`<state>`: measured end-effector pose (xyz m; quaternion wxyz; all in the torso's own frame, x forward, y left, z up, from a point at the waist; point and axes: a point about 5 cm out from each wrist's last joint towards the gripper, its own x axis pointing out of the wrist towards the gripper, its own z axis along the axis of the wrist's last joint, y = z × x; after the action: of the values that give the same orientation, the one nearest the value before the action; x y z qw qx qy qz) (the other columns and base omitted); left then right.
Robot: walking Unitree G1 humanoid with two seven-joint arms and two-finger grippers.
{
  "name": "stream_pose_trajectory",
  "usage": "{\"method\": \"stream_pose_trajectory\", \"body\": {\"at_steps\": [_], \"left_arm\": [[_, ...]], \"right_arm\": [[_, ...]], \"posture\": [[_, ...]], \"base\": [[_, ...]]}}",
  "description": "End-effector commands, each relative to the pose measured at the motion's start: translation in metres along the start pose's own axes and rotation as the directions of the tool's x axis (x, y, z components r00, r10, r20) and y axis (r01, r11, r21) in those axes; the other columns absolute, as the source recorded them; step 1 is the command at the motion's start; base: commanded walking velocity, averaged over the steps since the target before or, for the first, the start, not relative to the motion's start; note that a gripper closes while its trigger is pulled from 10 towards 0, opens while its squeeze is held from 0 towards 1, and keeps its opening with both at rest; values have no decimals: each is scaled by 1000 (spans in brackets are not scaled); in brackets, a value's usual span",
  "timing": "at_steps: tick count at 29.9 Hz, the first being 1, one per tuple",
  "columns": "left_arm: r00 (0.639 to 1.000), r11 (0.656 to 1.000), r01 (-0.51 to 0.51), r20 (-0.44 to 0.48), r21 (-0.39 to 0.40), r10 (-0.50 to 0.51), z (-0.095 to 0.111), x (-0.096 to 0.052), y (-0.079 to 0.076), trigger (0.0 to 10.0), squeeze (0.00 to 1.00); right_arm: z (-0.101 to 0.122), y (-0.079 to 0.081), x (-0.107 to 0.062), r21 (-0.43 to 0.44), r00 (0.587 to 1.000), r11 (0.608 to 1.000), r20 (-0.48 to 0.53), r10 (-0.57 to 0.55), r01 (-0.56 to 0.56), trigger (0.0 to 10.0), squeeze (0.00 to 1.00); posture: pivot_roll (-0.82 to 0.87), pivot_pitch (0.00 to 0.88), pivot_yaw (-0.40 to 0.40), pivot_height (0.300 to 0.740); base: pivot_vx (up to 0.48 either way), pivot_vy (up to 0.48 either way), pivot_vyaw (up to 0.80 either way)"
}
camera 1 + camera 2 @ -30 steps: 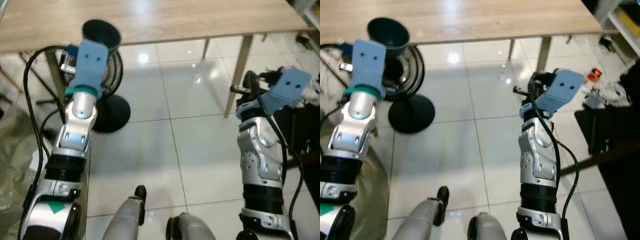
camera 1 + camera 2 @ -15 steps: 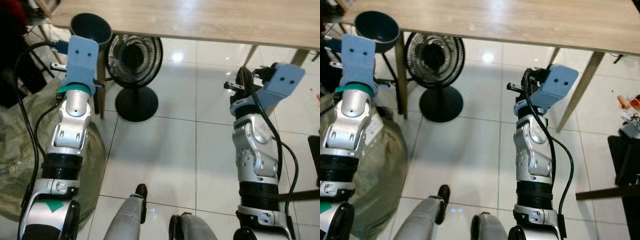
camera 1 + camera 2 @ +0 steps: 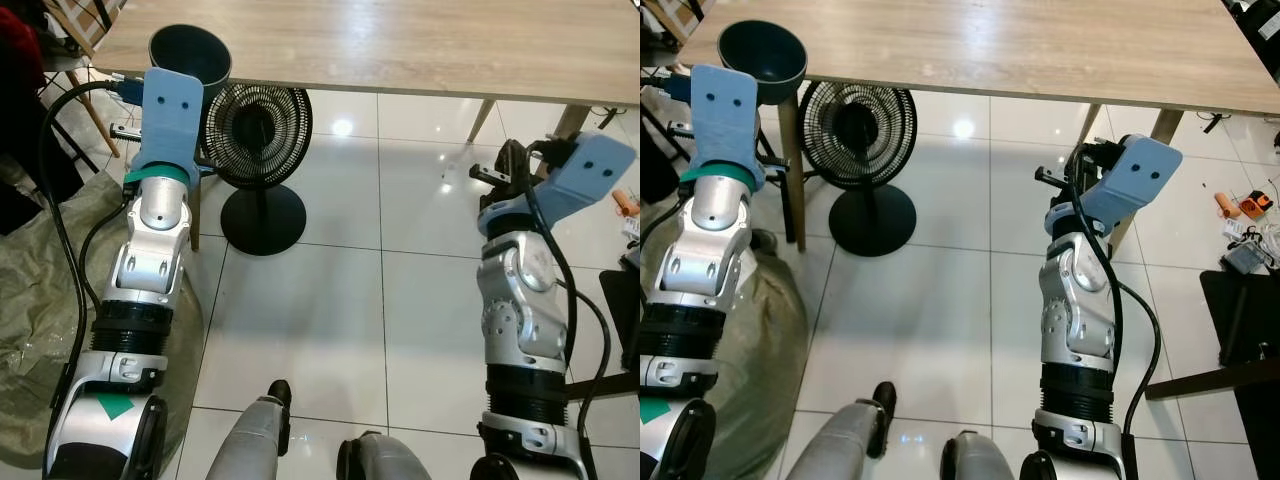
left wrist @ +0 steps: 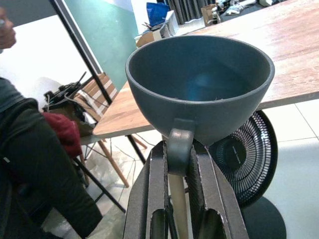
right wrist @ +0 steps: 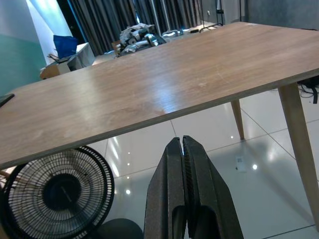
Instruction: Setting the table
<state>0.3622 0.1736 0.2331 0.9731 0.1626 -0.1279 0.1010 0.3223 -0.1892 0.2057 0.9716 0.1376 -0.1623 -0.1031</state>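
My left gripper [image 4: 177, 154] is shut on the handle of a dark blue-grey bowl [image 4: 199, 84], held up at the left corner of the wooden table [image 3: 400, 45]. The same bowl [image 3: 190, 58] sits above my left arm, level with the table's edge. The bowl is empty inside. My right gripper [image 5: 182, 149] is shut with nothing in it, raised in front of the table's near edge, right of centre. The wooden table [image 5: 129, 94] top is bare in front of it.
A black floor fan [image 3: 258, 130] stands under the table on the white tiled floor. A table leg [image 3: 790, 160] rises next to my left arm. A person in dark clothes [image 4: 35, 164] and a wooden chair [image 4: 99, 99] are beyond the table's left end. A greenish sack [image 3: 40, 300] lies at my left.
The camera has shifted, so the table and fan sit lower and more leftward in view. The bowl stays in my left gripper, and the right gripper stays shut.
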Motion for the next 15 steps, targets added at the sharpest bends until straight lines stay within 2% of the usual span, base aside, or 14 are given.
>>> {"method": "stream_pose_trajectory", "body": {"at_steps": [1,15], "left_arm": [[1000,1000,1,-9,0,-1,-3,0,-1,10000,0],[1000,1000,4,-9,-2,-4,-4,0,-1,10000,0]], "right_arm": [[-1,-4,-3,7,1000,1000,0,-19,19,10000,0],[-4,-4,-4,4,1000,1000,-9,-25,25,10000,0]], "posture": [[112,120,51,740],[114,124,51,740]], "base": [[435,0,0],[448,0,0]]}}
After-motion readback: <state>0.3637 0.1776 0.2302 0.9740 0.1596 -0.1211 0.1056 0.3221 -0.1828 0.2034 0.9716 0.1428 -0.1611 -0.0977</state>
